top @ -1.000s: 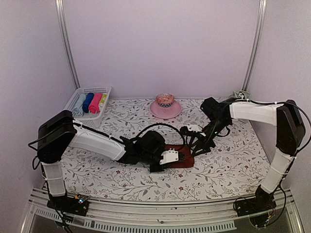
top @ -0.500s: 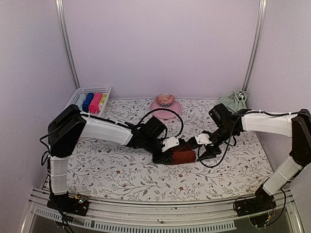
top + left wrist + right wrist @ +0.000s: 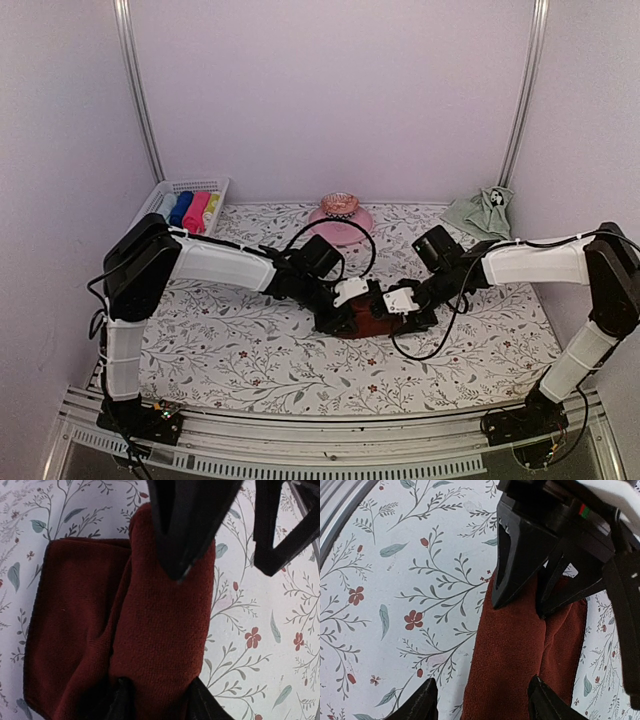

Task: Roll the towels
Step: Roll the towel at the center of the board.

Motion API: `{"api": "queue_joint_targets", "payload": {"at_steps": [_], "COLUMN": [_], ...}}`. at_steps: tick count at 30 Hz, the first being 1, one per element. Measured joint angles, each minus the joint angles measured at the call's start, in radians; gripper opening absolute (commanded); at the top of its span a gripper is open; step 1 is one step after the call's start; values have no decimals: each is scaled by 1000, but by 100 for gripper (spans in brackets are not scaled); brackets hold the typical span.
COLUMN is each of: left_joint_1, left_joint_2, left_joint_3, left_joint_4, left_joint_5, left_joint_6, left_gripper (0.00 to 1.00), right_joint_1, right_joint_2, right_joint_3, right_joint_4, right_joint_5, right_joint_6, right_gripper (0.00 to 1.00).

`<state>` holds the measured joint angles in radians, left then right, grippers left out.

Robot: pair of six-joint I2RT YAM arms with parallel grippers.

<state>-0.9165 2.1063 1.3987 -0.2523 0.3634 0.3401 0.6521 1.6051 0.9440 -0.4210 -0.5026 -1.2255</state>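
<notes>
Centrally placed: both grippers at the red-brown towel

From the top camera, the left gripper and the right gripper meet over the dark red-brown towel in the middle of the floral table cover, and they hide most of it. Only this view shows the pale green towel, crumpled in the far right corner, well apart from both arms. It also shows a white basket of rolled cloths at the far left and a pink plate at the far middle.

The left wrist camera adds what the top one cannot: the dark red-brown towel is partly rolled, with a thick roll lying beside a flat part. The left gripper's jaws stand partly open, 1 finger against each side of the roll at 1 end. Whether they squeeze it I cannot tell.

That same view shows the right gripper reaching in from the opposite end, jaws wide apart and holding nothing. 1 of its fingers is still above the towel and the other is over bare table cover.
</notes>
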Motion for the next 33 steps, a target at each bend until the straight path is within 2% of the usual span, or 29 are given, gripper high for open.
{"api": "queue_joint_targets", "payload": {"at_steps": [6, 9, 19, 21, 23, 29, 33], "left_joint_1": [7, 10, 28, 29, 32, 33, 31], "left_joint_2": [3, 4, -25, -67, -126, -330, -390], "left_joint_3": [1, 1, -50, -100, -157, -327, -374], "left_joint_4": [0, 0, 25, 44, 56, 142, 195], "left_joint_5": [19, 27, 44, 31, 9, -72, -117], "left_joint_6": [-7, -12, -31, -37, -37, -42, -55], "left_gripper": [41, 42, 68, 74, 76, 77, 78], "right_joint_1": [16, 17, 21, 22, 22, 14, -2], "right_joint_2": [80, 98, 168, 174, 179, 221, 266], "right_joint_3": [0, 0, 48, 60, 72, 156, 225], "right_joint_4": [58, 82, 133, 124, 107, -7, -98], "right_joint_5": [59, 82, 162, 164, 163, 110, 64], "right_joint_6": [37, 53, 125, 133, 135, 140, 132], "right_gripper": [61, 57, 24, 22, 22, 22, 22]}}
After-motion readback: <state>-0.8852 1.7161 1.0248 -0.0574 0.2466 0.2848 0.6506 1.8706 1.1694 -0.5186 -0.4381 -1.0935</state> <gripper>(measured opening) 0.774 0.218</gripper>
